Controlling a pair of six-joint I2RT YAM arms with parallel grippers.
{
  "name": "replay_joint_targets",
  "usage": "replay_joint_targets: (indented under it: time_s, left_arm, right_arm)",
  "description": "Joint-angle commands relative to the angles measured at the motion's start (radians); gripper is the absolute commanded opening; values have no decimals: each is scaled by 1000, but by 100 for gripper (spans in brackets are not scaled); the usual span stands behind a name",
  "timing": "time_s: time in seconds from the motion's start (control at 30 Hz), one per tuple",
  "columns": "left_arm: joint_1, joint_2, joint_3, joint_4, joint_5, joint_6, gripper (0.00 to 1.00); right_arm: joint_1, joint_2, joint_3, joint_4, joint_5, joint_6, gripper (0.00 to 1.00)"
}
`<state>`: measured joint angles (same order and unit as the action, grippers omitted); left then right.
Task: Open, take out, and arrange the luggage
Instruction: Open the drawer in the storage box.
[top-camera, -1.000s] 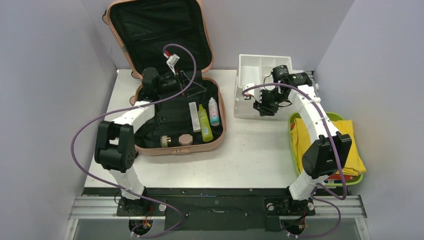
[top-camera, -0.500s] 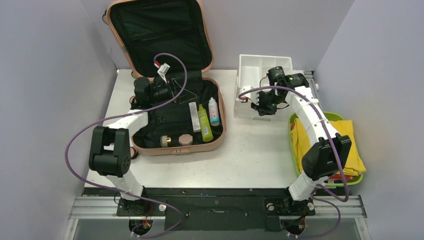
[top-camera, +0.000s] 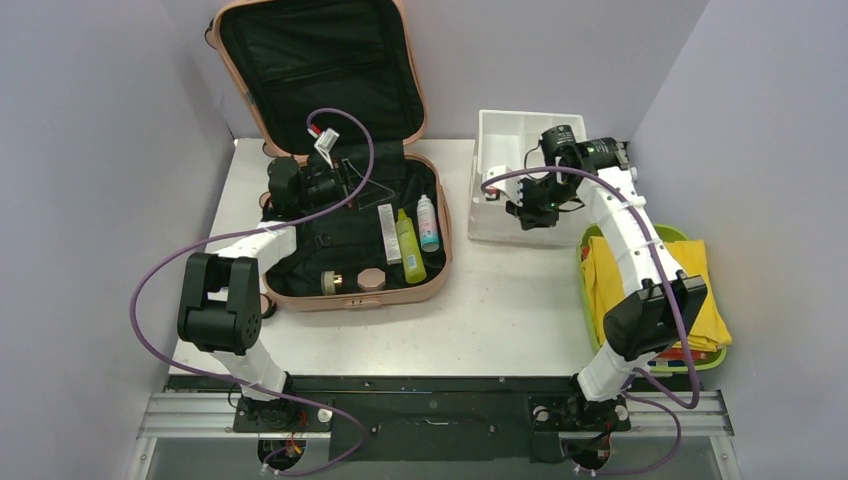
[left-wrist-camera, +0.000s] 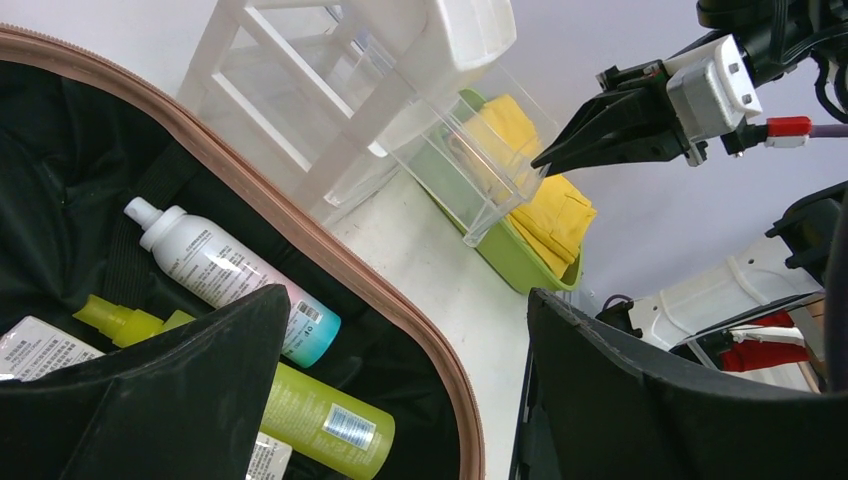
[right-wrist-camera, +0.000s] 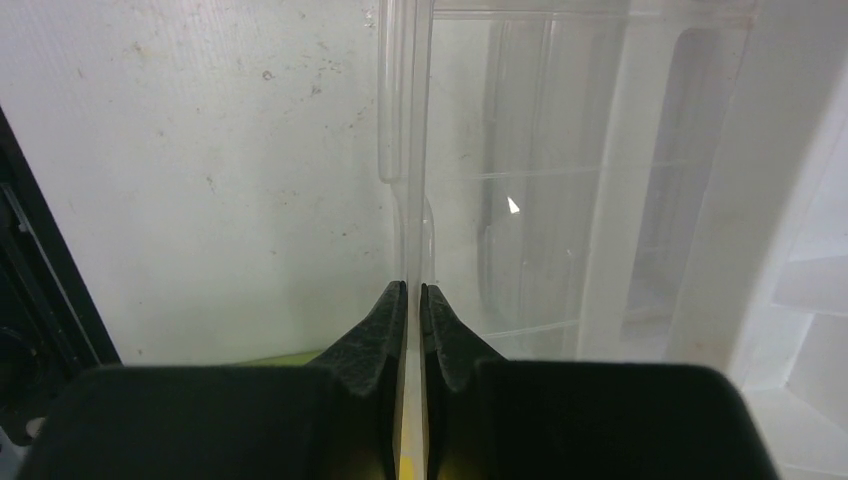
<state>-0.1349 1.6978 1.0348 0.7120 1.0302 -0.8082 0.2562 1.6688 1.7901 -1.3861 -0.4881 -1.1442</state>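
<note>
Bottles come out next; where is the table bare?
Bare table lies between the luggage and the near edge, and in the middle between it, the clear bin and the green tray. Crowded: the luggage's base, and the far right around the white organizer.

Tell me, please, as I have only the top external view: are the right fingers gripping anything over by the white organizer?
Observer: Yes. The right wrist view shows the right gripper shut on the thin upright wall of a clear bin.
Operator: Thank you. Are the left fingers holding anything inside the luggage?
Observer: No. In the left wrist view the left gripper is wide open with nothing between its fingers. The white bottle and green bottle lie untouched in the luggage.
</note>
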Motion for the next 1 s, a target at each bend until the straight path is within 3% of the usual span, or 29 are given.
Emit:
replay_joint_targets:
  time_s: [0.0, 0.43, 0.97]
  left_arm:
    - [7, -46, -6, 62, 13, -2, 86]
    - [6, -51, -7, 59, 8, 0, 86]
    - [4, -62, -23, 60, 7, 5, 87]
  right_arm:
    - [9, -43, -50, -13, -11, -10, 0]
    - [17, -111, -188, 4, -33, -5, 0]
    - [16, -94, -120, -98, -9, -61, 0]
